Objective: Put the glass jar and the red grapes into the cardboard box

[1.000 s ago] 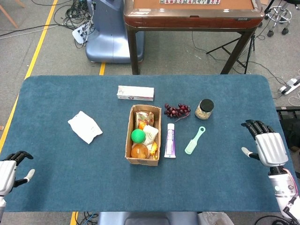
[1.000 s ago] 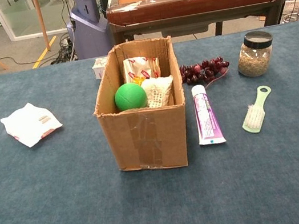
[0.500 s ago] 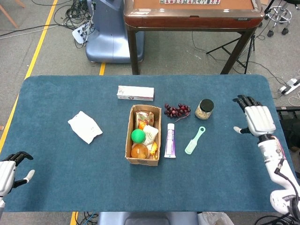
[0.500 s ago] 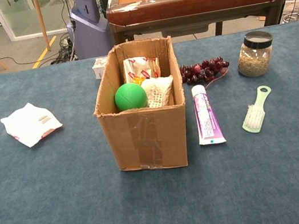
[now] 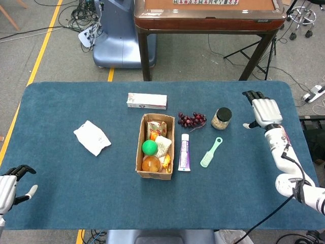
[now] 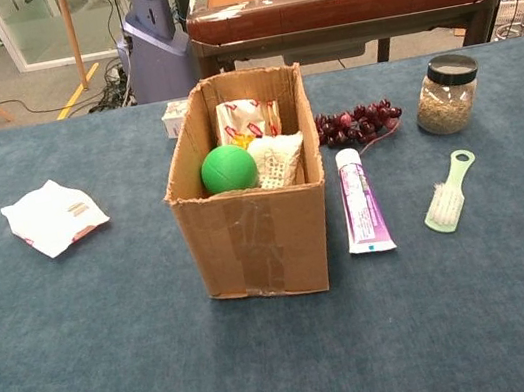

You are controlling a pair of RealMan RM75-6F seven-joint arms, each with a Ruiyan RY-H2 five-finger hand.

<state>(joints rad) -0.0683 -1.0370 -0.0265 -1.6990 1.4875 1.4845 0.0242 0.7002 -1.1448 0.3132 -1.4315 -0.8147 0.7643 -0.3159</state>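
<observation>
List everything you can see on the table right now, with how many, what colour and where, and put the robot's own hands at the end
cardboard box: 1, brown, table centre, open-topped
green ball: 1, green, inside the box
snack packets: several, white and orange, inside the box
red grapes: 1 bunch, dark red, right of the box at its far end
glass jar: 1, clear with black lid, right of the grapes
tube: 1, white and purple, lying beside the box's right wall
brush: 1, pale green, right of the tube
long carton: 1, white, beyond the box
flat packet: 1, white, left of the box
right hand: open, right of the jar, apart from it
left hand: open, near left table edge
</observation>
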